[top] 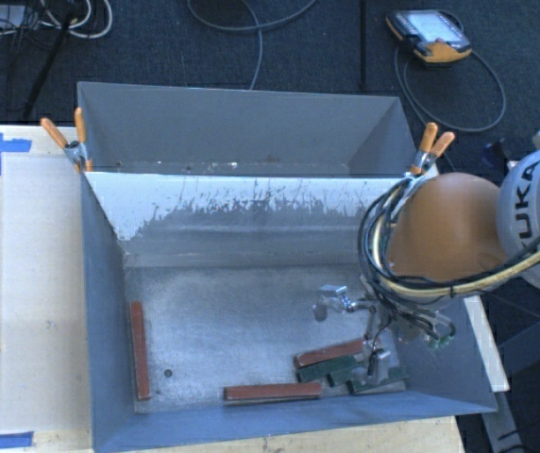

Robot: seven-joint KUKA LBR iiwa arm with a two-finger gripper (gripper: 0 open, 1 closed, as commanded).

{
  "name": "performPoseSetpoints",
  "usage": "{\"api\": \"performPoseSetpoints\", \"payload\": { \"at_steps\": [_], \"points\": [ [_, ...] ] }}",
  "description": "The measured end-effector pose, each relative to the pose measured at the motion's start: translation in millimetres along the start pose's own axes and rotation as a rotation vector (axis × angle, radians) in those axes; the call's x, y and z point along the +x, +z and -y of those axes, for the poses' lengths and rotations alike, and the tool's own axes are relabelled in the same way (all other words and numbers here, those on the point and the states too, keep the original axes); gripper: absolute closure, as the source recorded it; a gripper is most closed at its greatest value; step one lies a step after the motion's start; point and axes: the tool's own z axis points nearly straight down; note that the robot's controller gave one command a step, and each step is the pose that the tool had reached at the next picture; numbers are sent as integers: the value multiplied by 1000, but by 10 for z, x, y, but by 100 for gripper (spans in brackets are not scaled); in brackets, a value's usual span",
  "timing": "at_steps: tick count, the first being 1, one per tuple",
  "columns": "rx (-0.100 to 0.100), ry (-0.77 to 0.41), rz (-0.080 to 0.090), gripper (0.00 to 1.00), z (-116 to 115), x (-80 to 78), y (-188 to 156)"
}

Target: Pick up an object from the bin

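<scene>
The hand (376,355) is hovering low in the bin (109,253); spread or pinching, I cannot tell. 1 short brown stick (329,355) is lying just view-left of it, long axis pointing toward it.

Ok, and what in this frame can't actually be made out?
- Camera view: the gripper sits among its own cables and dark parts, so whether it touches the short brown bar or the dark green piece beside it cannot be told.
- Much of the bin's right wall is hidden by the orange wrist cover.
- The dark speck near the long brown stick by the left wall is too small to identify.
</scene>
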Motion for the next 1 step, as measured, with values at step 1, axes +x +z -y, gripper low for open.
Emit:
{"api": "performPoseSetpoints", "payload": {
  "at_steps": [1],
  "points": [
    [-1,-129,-3,0,-33,-47,621]
  ]
}}
